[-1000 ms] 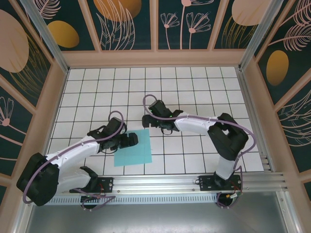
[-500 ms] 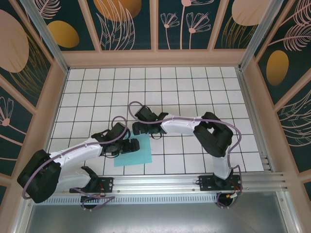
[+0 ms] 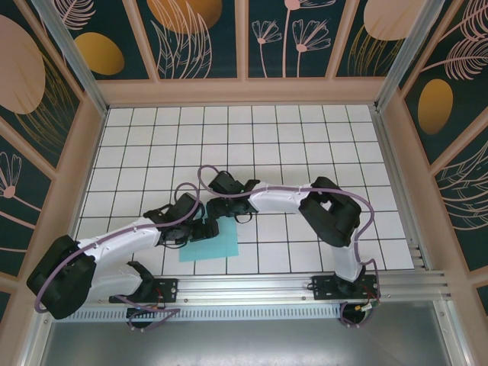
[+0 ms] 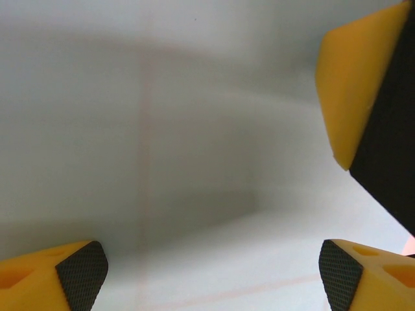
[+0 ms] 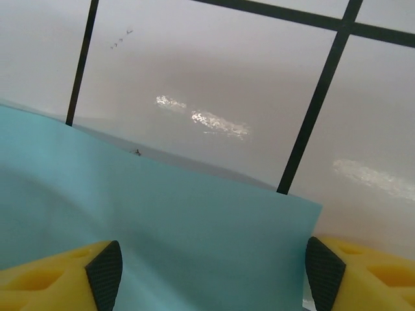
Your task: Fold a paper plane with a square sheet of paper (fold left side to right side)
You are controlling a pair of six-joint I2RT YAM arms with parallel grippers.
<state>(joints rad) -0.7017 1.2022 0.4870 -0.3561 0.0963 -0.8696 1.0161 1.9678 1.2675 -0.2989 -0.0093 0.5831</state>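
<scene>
No legible text, label, brand, number or sign was seen. Wall panels [image 3: 191, 38] bore only plant drawings and plain oval shapes; the bench [image 3: 305, 130] bore only a plain grid.

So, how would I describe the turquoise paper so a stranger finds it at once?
Look at the white table with black grid lines, toward its near edge. There lies a thin light turquoise square sheet of paper; its colour sets it apart from the white tiles around it.
</scene>
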